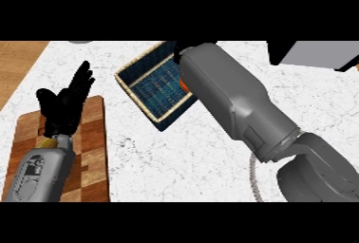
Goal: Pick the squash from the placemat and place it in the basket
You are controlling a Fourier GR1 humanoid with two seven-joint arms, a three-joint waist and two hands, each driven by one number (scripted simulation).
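Observation:
A blue placemat (153, 81) with a tan border lies tilted at the counter's upper middle. At its right edge a small orange sliver, probably the squash (182, 85), shows from under my right forearm. That forearm crosses the placemat, and only a dark bit of my right hand (184, 47) shows at the top, its grip hidden. My left hand (69, 101) rests open, fingers up, above the left side. A pale curved rim, likely the basket (254, 179), peeks out under my right elbow at the lower right.
A wooden cutting board (92, 156) lies under my left forearm at the lower left. A grey and black box (316, 53) stands at the upper right. The counter's left edge meets a wood floor (17, 61).

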